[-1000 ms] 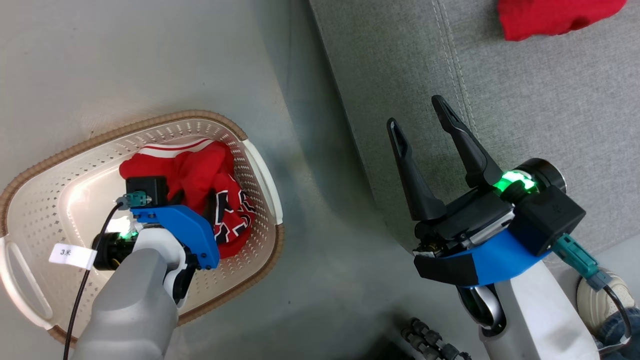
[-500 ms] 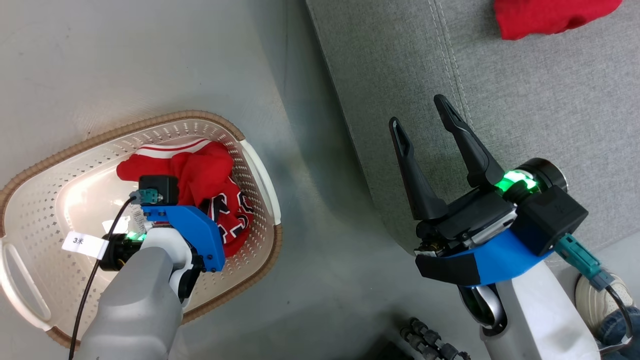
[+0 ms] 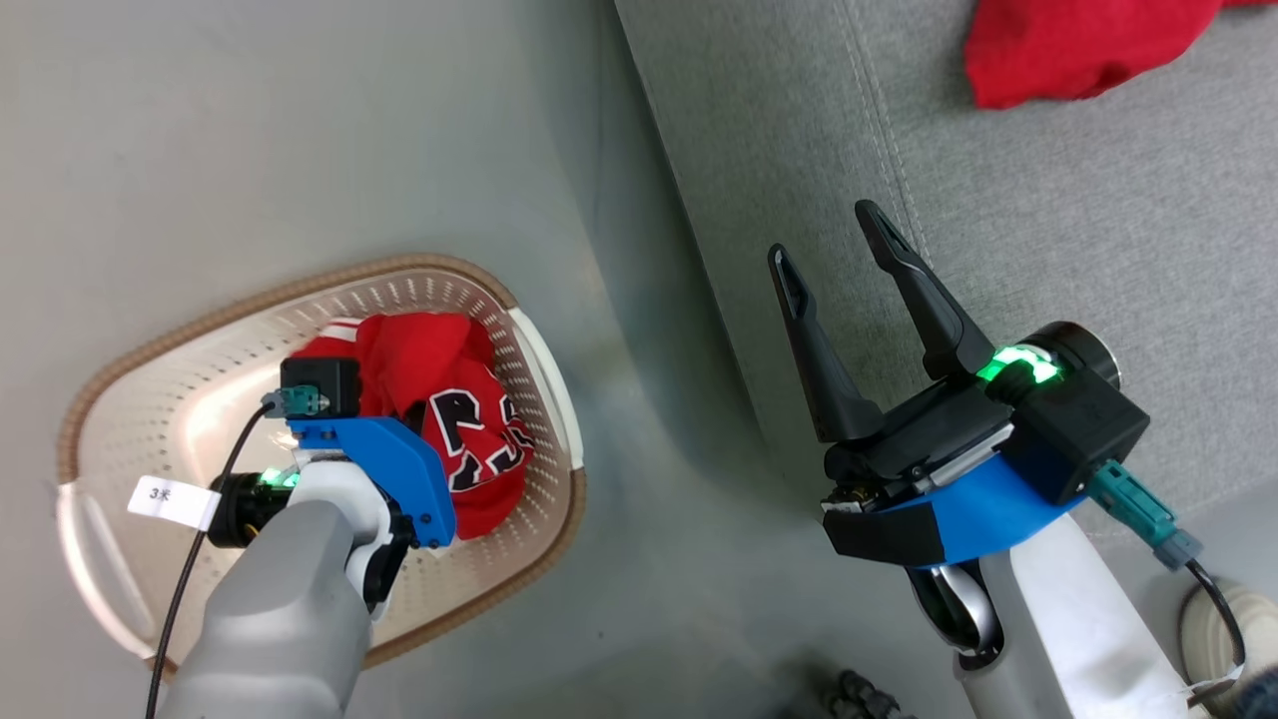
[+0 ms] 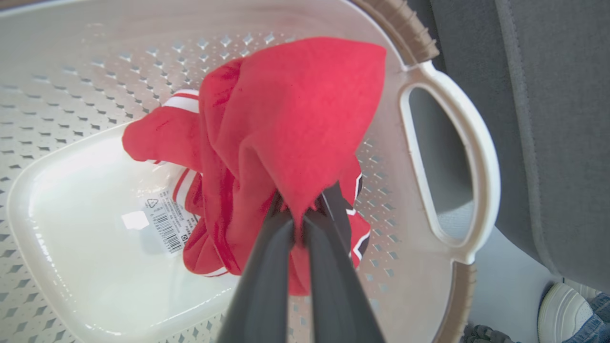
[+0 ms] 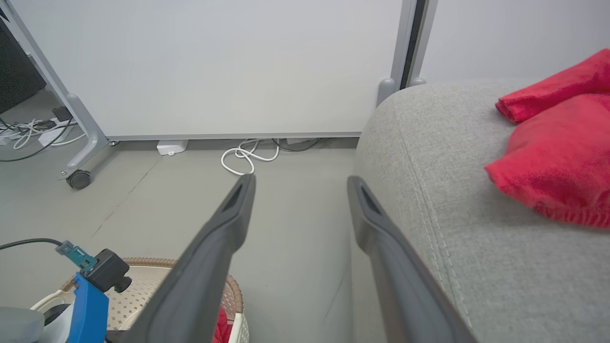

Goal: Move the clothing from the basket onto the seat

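- Left end effector (image 4: 305, 206): fingers nearly closed, pinching a bunched fold of the lettered garment (image 4: 295, 119) inside the basket (image 3: 300, 290).
- The lower folds of the garment look to sit on the basket floor, on the side nearest the seat (image 3: 1048, 220).
- Right end effector (image 3: 823, 229): fingers spread wide, empty, over the seat's edge.
- The plain red garment (image 3: 1078, 45) is already on the seat, at its far side.
- Handling, my read: light, limp cloth with no stiffness. It will drape and swing under the pinch, and it isn't fragile.
- Grip: a thick fold near the middle of the bundle is best. An edge grip would let it unroll and trail over the rim.
- Looks: red, with white striped trim and black-and-white block lettering, crumpled into a heap.
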